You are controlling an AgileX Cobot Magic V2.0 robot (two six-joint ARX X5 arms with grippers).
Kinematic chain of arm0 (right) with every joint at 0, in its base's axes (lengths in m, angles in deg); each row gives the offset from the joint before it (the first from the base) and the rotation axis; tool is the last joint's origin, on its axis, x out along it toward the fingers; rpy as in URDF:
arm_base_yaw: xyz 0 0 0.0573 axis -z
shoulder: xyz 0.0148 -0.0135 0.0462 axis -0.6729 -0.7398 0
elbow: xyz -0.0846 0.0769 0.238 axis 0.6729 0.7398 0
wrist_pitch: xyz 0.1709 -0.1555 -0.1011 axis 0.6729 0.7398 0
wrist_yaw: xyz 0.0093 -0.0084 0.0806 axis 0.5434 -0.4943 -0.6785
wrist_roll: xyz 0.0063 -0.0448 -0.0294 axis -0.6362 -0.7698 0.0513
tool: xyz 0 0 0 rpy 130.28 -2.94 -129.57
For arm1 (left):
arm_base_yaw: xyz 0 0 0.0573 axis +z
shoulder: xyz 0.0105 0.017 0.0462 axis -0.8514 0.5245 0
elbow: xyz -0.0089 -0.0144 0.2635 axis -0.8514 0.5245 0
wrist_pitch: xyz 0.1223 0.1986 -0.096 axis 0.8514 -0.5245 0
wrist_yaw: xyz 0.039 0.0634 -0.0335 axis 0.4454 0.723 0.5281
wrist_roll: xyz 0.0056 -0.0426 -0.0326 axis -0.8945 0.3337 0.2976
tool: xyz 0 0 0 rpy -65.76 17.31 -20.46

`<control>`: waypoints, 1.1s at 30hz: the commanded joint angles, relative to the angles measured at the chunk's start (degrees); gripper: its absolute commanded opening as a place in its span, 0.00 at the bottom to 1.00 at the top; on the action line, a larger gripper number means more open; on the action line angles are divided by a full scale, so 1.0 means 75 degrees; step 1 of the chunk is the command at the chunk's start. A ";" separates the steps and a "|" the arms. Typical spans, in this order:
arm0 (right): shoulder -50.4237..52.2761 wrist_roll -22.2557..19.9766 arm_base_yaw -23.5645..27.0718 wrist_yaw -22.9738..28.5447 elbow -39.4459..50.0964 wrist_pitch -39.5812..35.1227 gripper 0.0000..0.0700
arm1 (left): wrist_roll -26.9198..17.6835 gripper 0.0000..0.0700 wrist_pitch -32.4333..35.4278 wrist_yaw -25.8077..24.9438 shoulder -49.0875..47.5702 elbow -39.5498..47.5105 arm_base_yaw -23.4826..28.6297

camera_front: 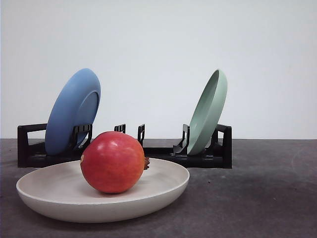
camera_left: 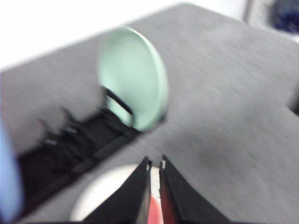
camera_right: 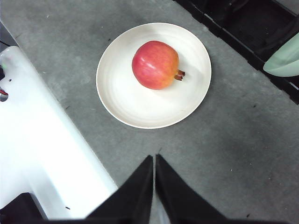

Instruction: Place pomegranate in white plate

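With both tools drawn together to a thin slit and gripping nothing, your job now is a clean retreat, not another grasp. The left tool [camera_left: 155,164] sits above the right rim of the white plate [camera_left: 100,193], with a sliver of red showing between its fingers; that view is blurred, so I cannot tell how close it is to the fruit. Lift it straight up before swinging it aside, so a finger does not clip the fruit. The right tool [camera_right: 154,158] hangs high over the grey worktop [camera_right: 233,140], well apart from the plate, and needs only to hold off. The pomegranate [camera_front: 113,162] rests inside the white plate [camera_front: 44,186], crown stub pointing sideways, looking settled. Behind it, keep clear of the black rack [camera_front: 198,158] holding the blue plate [camera_front: 73,111] and green plate [camera_front: 208,111] on edge.
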State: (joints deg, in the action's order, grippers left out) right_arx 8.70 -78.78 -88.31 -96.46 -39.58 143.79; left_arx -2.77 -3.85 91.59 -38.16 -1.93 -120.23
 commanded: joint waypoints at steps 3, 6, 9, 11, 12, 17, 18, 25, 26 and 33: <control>-0.0050 -0.0035 -0.0067 0.0000 -0.0152 -0.0076 0.00 | -0.0812 0.02 0.0648 -0.0359 -0.0402 -0.0140 0.1043; -0.0050 -0.0035 -0.0067 0.0000 -0.0152 -0.0076 0.00 | -0.1273 0.02 0.1044 -0.1297 -0.0872 -0.0119 0.2309; -0.0050 -0.0035 -0.0067 0.0000 -0.0152 -0.0076 0.00 | -0.1713 0.02 0.1208 -0.2156 -0.1367 -0.0108 0.3609; -0.0052 -0.0035 -0.0067 0.0000 -0.0152 -0.0076 0.00 | -0.1927 0.02 0.1210 -0.2447 -0.1693 -0.0095 0.4384; -0.0052 -0.0035 -0.0067 0.0000 -0.0152 -0.0076 0.00 | -0.2053 0.01 0.1210 -0.2560 -0.1883 -0.0077 0.4799; -0.0052 -0.0035 -0.0067 0.0000 -0.0152 -0.0076 0.00 | -0.2565 0.02 0.1216 -0.2864 -0.2772 0.0246 0.6471; -0.0052 -0.0035 -0.0067 0.0000 -0.0152 -0.0076 0.00 | -0.2611 0.02 0.1216 -0.2954 -0.2964 0.0375 0.6785; -0.0050 -0.0035 -0.0067 0.0000 -0.0152 -0.0076 0.00 | -0.2764 0.02 0.1239 -0.3099 -0.4064 0.1639 0.8198; -0.0052 -0.0035 -0.0067 0.0000 -0.0152 -0.0076 0.00 | -0.2763 0.02 0.1256 -0.3175 -0.4211 0.1866 0.8322; -0.0052 -0.0035 -0.0067 0.0000 -0.0152 -0.0076 0.00 | -0.2353 0.01 0.1912 -0.3302 -0.5285 0.3772 0.8711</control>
State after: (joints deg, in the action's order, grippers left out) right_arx 8.70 -78.78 -88.31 -96.46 -39.58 143.76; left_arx -21.79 9.38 67.40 -77.33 25.50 -55.07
